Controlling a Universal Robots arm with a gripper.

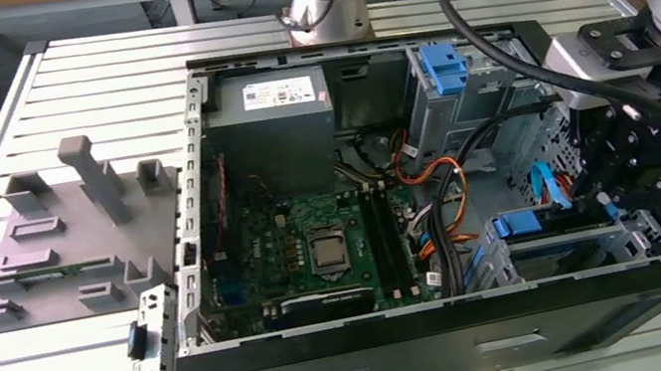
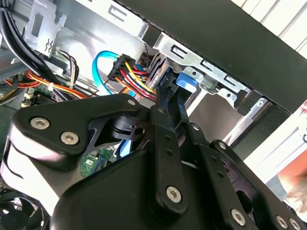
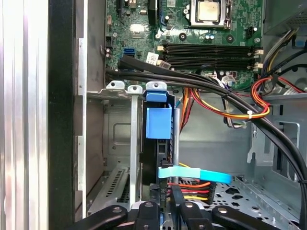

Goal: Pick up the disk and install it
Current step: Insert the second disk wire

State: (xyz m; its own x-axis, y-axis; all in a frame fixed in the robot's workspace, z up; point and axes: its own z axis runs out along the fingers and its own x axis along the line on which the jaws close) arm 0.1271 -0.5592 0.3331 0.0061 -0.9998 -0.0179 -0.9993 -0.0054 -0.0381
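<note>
A: Gripper (image 3: pixel 165 211) status?

B: Its black fingers (image 2: pixel 168 103) stood close together around the blue-framed edge of the disk (image 3: pixel 158 122). I judged it clamped on the disk, though the contact itself was hidden behind the linkage in the second wrist view.

A: Disk location?

B: Upright on edge in the drive cage (image 3: pixel 117 124) at the front corner of the case (image 1: pixel 464 340), blue carrier tab uppermost. In the exterior view the gripper (image 1: pixel 602 200) hung over that cage, at the view's right.

A: Step in hand?

B: Judged as install: disk partly or fully down in its slot, 1 bay beside it empty. How deep it sat I could not tell.

A: What does finishing call for?

B: A straight push along the slot rails, no tilt, keeping off the power cables (image 3: pixel 192 189) and the light-blue data cable (image 3: pixel 196 173) just beside the fingers.

A: Case contents otherwise?

B: Motherboard (image 1: pixel 314 249), power supply (image 1: pixel 277 104), black cable bundle (image 3: pixel 201 84).
</note>
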